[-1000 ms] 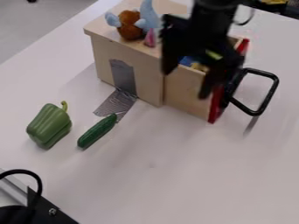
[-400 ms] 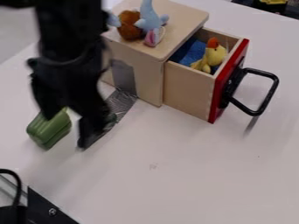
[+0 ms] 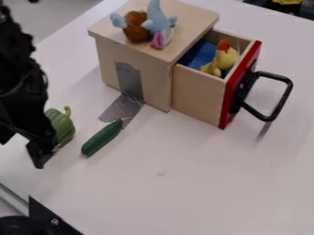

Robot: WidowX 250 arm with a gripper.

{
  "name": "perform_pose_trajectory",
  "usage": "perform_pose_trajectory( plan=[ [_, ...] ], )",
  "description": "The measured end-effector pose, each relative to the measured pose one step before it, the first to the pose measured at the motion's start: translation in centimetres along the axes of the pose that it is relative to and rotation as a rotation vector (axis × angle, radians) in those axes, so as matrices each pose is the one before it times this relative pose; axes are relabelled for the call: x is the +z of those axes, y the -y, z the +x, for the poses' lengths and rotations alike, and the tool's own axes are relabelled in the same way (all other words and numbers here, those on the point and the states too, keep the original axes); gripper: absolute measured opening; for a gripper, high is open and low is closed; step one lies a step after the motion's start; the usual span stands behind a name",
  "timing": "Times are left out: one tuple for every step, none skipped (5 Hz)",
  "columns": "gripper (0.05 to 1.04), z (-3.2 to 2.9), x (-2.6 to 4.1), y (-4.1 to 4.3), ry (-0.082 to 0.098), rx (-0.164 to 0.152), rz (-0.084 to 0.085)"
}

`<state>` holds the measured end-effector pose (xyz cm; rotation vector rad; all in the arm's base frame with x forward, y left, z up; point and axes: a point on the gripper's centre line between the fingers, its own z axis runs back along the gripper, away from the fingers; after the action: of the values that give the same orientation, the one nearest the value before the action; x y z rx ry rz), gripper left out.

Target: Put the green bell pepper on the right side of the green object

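At the left edge the black gripper (image 3: 23, 145) hangs over the table, open, its two fingertips spread well apart. The green bell pepper (image 3: 62, 125) stands just behind and to the right of it, its left part hidden by the gripper. Whether the two touch I cannot tell. To the pepper's right, a short gap away, a dark green cucumber (image 3: 102, 138) lies slanted on the white table, its upper end by the grey tape.
A wooden box (image 3: 138, 73) with plush toys (image 3: 136, 26) on top stands upper centre. Its drawer (image 3: 197, 96), holding a yellow toy (image 3: 222, 58), is pulled out, the black handle (image 3: 283, 98) jutting right. Black hardware (image 3: 47, 219) occupies the lower left corner.
The gripper has swung from over the box and drawer, past the cucumber, to the left edge by the pepper. Pepper and cucumber lie where they were.
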<state>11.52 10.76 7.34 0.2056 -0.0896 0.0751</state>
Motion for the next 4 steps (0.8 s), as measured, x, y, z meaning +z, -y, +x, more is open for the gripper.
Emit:
perform_pose_trajectory(
  plan=[
    [1.000, 0.464, -1.973, -1.340, -0.0117, 0.0182, -0.0347],
    [1.000, 1.417, -2.089, -1.422, -0.0164, 0.0109, -0.0208],
    [1.000, 1.375, -1.467, -0.980, -0.0132, -0.0023, -0.0133],
    [1.000, 1.076, -1.690, -0.222, 0.0015, 0.0198, -0.0267]
  ],
)
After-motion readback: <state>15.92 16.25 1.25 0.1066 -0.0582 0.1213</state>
